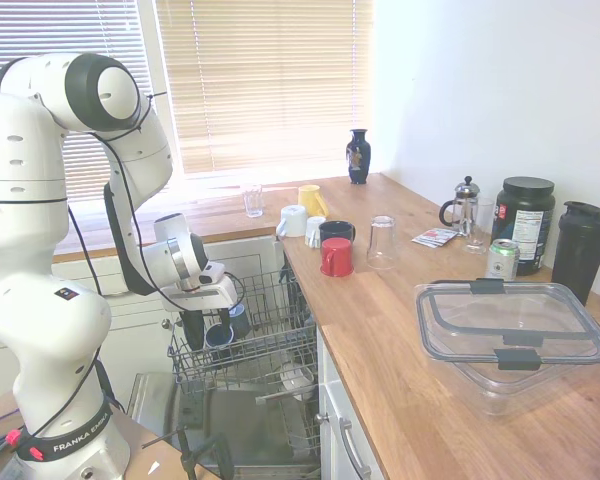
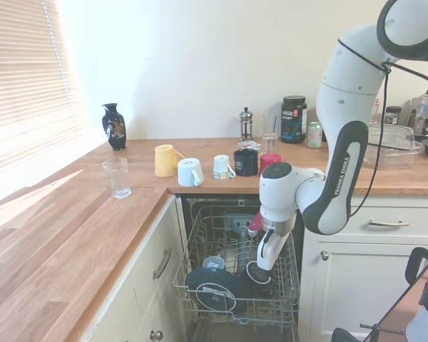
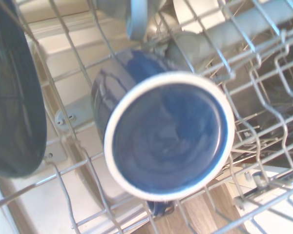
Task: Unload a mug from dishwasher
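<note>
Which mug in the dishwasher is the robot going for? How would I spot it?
Find the open dishwasher under the counter and its pulled-out wire rack. Beside a big dark plate sits the mug, right under the gripper. It is dark navy with a pale ring round its base; the mug behind it is paler.

The mug point(image 3: 168, 136) under the pincer point(image 2: 260, 269) is dark navy with a pale unglazed ring around its base. The rack point(image 2: 200, 249) of the dishwasher point(image 1: 240, 420) is grey wire. On the warm brown wood table point(image 1: 400, 340) stand a red mug point(image 1: 336, 257), a yellow mug point(image 2: 164, 160) and a dark blue vase point(image 2: 113, 126) with gold markings.
</note>
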